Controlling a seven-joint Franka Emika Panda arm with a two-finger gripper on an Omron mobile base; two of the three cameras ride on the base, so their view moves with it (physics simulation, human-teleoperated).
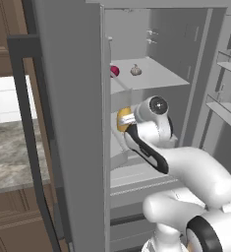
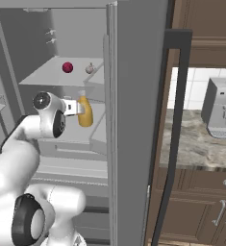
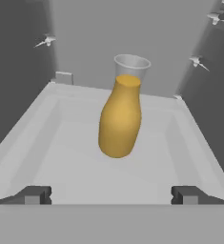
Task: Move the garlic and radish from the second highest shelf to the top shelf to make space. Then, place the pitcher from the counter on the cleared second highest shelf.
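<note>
Judging from how things lie, the last step of the task is in hand: the radish (image 1: 115, 71) and, to its right, the garlic (image 1: 135, 70) are already seen on the top shelf (image 1: 161, 74), above the fingers, and the pitcher (image 3: 120, 116) stands on the second highest shelf (image 3: 75, 162) just ahead of the fingers. In the hand view the left fingertip (image 3: 35, 194) and the right fingertip (image 3: 187, 194) are spread wide, well apart from each other, and the pitcher is seen between and beyond them, touched by neither; it appears to be released, leaning slightly to the right in that view, though the tilt may be owed to the camera. From the right base view the gripper (image 2: 78, 107) is seen close beside the pitcher's neck, with the coffee machine on the bench (image 2: 196, 144) far off to the right, outside the fridge. What the next move calls for, it is judged, is a straight withdrawal of the fingers away from the pitcher, kept level so that the jug is not brushed or tipped, and kept below the top shelf as the arm is drawn out of the fridge.
</note>
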